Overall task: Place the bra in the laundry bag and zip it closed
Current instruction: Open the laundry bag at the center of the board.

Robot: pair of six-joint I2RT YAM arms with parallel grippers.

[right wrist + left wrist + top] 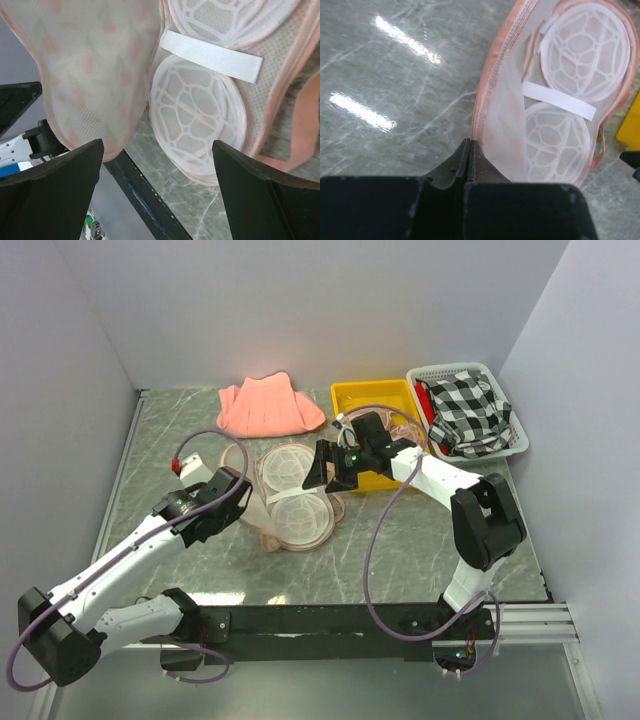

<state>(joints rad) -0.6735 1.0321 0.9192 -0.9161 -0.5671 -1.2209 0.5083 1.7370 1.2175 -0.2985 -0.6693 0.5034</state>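
The left gripper (470, 146) was clamped on the pink edging of the laundry bag (296, 496), which lay open mid-table. The right gripper (335, 468) hung over it, jaws wide apart and empty. The bra (404, 426) seemed to lie in the yellow bin (370, 390), mostly hidden. A firm pinch holding the flap wide would give the right arm a clear opening

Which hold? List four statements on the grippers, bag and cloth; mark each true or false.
1. The left gripper is shut on the pink edge of the laundry bag. True.
2. The right gripper is shut on the bag. False: it is open, above the bag.
3. The checked cloth lies in the yellow bin. False: it lies in the white basket.
4. The bag lies open, its white lattice cups showing. True.
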